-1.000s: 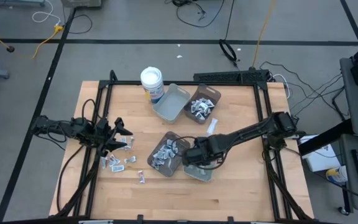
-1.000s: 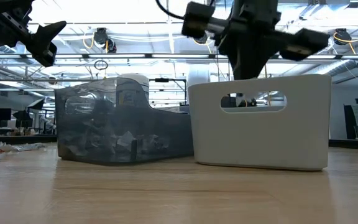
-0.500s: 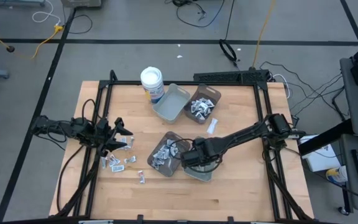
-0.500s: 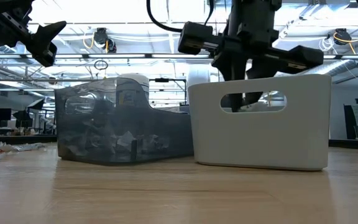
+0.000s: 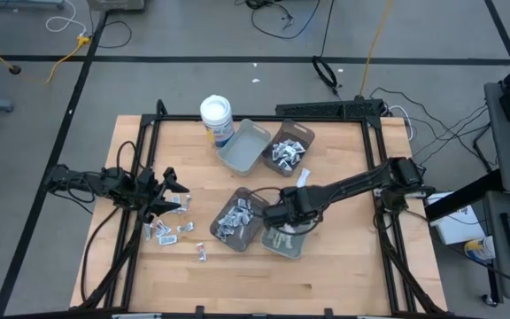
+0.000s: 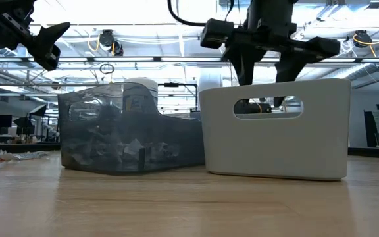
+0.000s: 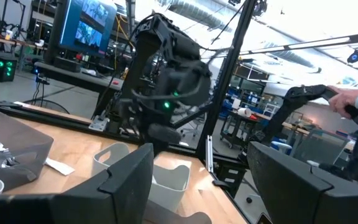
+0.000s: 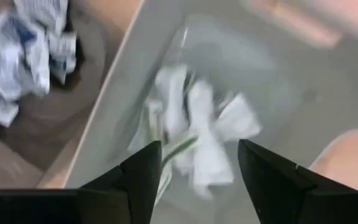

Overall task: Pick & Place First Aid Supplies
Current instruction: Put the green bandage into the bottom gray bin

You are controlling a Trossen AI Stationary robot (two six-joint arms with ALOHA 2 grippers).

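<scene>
1. A pale wooden table (image 5: 326, 266) carries everything.
2. Two trays (image 5: 244, 146) stand near the far edge, beside a white tub (image 5: 217, 118).
3. Two more trays (image 5: 257, 237) sit side by side at the middle.
4. Loose packets (image 5: 172, 229) lie scattered at the left.
5. One strip (image 5: 302, 180) lies between the tray pairs.

The right gripper (image 5: 283, 232) is, jaws parted, over the grey tray (image 5: 292, 245).

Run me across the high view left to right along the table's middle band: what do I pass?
Left gripper → loose first aid packets on the wood → brown tray of packets → right gripper over the grey tray.
</scene>
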